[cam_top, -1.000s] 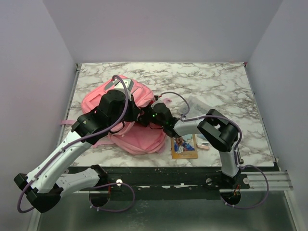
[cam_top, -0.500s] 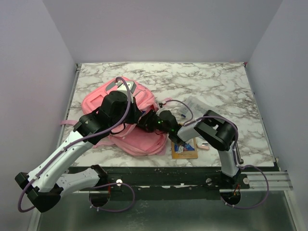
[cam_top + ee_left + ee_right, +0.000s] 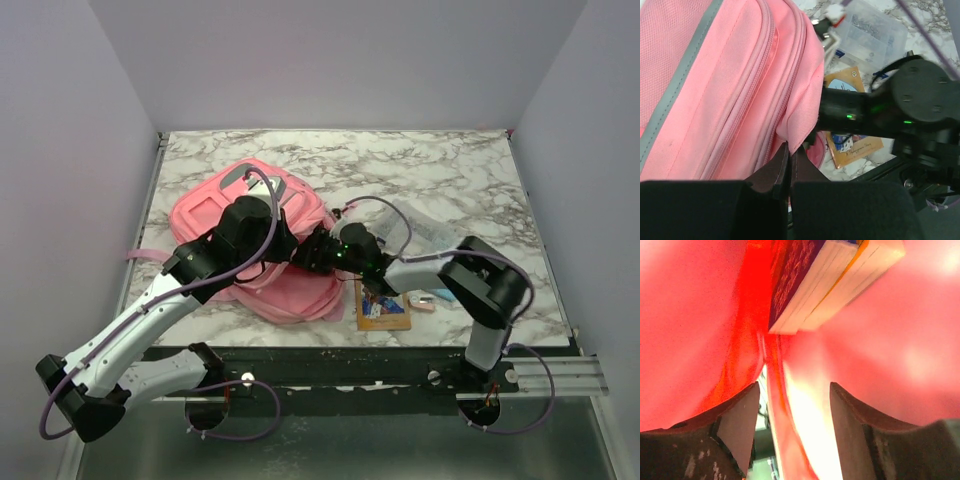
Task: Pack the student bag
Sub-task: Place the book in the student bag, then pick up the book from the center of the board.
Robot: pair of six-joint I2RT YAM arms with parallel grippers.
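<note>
- Where the student bag (image 3: pixel 215 215) lies on the left half of the marble table (image 3: pixel 470 175), its left side comes close to the table's left edge, and a pink strap (image 3: pixel 137 255) reaches that edge.
- Its long axis runs far to near, slanting a little right at the near end. The grey handle (image 3: pixel 240 175) points far, and the opened side faces right.
- The left gripper (image 3: pixel 290 245) sits at the bag's right rim, its fingers (image 3: pixel 767 177) pressed together on a fold of the pink fabric.
- The right gripper (image 3: pixel 318 252) reaches into the opening from the right. Its fingers (image 3: pixel 737 430) stand apart with nothing between them. Pink fabric is close on both sides, and a stack of books (image 3: pixel 835 280) lies ahead.
- An orange-covered book (image 3: pixel 382 305) lies flat just beside the table's near edge, right of the bag.
- A clear pouch (image 3: pixel 425 230) lies farther right.
- Bare marble spans the far strip and the right side, up to the walls (image 3: pixel 60 150) that close in the left, far and right edges.
</note>
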